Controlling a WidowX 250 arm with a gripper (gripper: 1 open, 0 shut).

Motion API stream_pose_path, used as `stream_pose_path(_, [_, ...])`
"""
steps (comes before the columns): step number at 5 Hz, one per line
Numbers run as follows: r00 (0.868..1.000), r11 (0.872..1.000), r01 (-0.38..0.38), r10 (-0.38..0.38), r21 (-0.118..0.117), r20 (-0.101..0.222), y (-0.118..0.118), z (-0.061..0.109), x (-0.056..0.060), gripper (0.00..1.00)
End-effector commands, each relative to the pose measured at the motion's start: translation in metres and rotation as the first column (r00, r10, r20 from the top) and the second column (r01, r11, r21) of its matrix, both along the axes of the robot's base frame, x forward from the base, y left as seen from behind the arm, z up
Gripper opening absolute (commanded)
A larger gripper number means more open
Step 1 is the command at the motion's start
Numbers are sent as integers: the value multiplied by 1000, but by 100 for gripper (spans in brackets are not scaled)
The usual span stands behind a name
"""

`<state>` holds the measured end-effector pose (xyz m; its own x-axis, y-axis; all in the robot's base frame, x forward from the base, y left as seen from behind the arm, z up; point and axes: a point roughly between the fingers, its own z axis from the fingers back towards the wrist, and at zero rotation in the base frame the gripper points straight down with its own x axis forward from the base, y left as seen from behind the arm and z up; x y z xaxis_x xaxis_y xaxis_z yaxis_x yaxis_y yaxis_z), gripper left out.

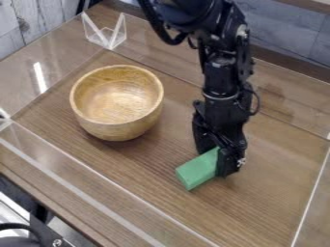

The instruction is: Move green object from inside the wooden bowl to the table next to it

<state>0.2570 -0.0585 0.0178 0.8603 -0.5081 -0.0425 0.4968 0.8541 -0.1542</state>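
The green object [196,174], a small bright green block, lies on the table [110,178] just right of the wooden bowl [119,120]. The bowl is round, light tan and has nothing in it. My gripper [223,163] points straight down over the block's far end. Its black fingers [237,160] straddle that end and stand slightly apart from it, so the gripper is open. The block's near end sticks out toward the front left. Its far end is partly hidden behind the fingers.
Clear acrylic walls [77,198] border the table on the front, left and right. A small clear stand [103,32] sits at the back left. The black arm [213,39] rises from the gripper toward the back.
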Motion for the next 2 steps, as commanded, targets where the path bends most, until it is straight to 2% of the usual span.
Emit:
stream_pose_path(1, [1000,1000,20,-20,7,8,1,8,-4,100])
stream_pose_path(2, [1000,1000,8,-8,12,-4,-4,8,-7,100])
